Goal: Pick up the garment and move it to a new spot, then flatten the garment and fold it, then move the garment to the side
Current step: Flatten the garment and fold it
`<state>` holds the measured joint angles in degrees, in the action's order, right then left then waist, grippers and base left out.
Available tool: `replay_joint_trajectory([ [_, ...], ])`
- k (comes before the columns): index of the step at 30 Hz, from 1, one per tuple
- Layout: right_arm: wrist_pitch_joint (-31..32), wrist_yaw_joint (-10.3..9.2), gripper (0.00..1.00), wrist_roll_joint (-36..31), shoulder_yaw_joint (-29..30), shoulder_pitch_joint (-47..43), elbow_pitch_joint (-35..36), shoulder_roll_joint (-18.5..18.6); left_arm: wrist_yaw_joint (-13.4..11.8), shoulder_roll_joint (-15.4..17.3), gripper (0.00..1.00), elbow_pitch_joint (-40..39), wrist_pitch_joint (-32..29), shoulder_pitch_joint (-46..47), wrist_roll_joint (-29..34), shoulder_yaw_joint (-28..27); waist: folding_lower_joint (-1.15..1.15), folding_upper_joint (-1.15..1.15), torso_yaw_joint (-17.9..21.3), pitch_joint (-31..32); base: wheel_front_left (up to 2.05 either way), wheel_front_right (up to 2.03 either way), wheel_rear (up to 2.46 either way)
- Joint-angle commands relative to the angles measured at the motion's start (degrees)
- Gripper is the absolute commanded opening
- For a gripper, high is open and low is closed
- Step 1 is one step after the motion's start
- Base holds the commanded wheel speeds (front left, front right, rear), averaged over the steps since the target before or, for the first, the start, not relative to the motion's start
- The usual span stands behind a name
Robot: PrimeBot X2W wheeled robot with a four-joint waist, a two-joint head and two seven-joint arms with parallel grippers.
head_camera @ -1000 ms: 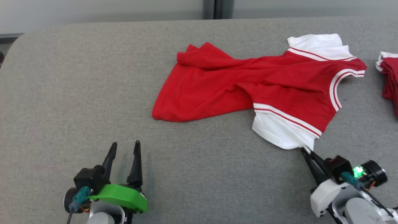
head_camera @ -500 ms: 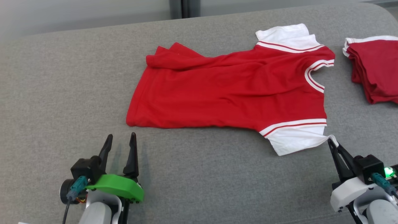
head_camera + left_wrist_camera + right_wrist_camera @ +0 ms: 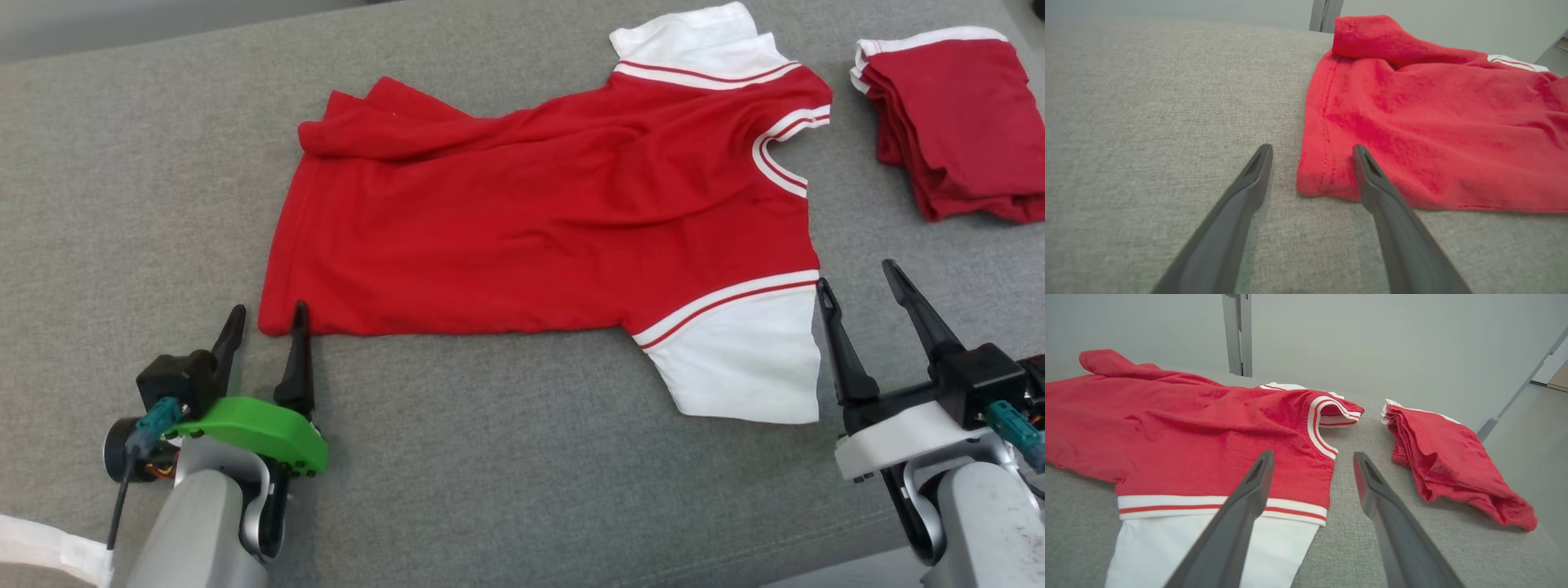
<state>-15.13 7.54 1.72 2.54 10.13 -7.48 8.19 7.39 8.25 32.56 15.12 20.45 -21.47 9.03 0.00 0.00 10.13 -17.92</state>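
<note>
The garment (image 3: 531, 220) is a red shirt with white sleeves, lying spread on the grey padded table (image 3: 490, 457), hem to the left and collar to the right. Its far hem corner is folded over. My left gripper (image 3: 269, 312) stands open at the near hem corner, and in the left wrist view the left gripper (image 3: 1312, 148) straddles that corner of the garment (image 3: 1433, 122). My right gripper (image 3: 856, 275) is open just right of the near white sleeve, holding nothing. In the right wrist view the right gripper (image 3: 1313, 454) points past the garment's (image 3: 1188, 433) shoulder and collar.
A folded stack of red garments (image 3: 947, 122) lies at the far right of the table, and this folded stack (image 3: 1445, 457) sits beyond my right fingers. The table's front edge runs below my right arm. A grey wall with a metal post (image 3: 1237, 335) stands behind.
My right gripper has let go of the white sleeve tip and opened. The sleeve now lies flat. The head view has shifted, so the shirt appears nearer and further left.
</note>
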Motion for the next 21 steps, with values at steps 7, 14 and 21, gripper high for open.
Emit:
replay_joint_trajectory([
  [7, 0.0, -0.11, 1.00, -1.2, -1.0, 2.0, -0.4, -1.3, 0.2, 1.9, 0.00, 1.2, 0.0, 3.2, -3.2, 3.7, 0.00, 0.00, -0.1, -1.3, 0.00, 0.00, 0.00],
  [14, 0.0, -0.11, 1.00, -0.7, -0.7, 1.9, -2.1, -1.2, 0.2, 0.4, 0.00, -7.2, 0.0, -0.4, -2.7, 4.2, 0.00, 0.00, -6.0, 1.7, 0.00, 0.00, 0.00],
  [21, 0.0, -0.11, 1.00, -0.3, -1.2, 1.9, -4.6, -1.7, 0.2, -0.6, 0.00, -9.7, 0.0, -5.1, -1.9, 2.6, 0.00, 0.00, -11.4, 4.3, 0.00, 0.00, 0.00],
])
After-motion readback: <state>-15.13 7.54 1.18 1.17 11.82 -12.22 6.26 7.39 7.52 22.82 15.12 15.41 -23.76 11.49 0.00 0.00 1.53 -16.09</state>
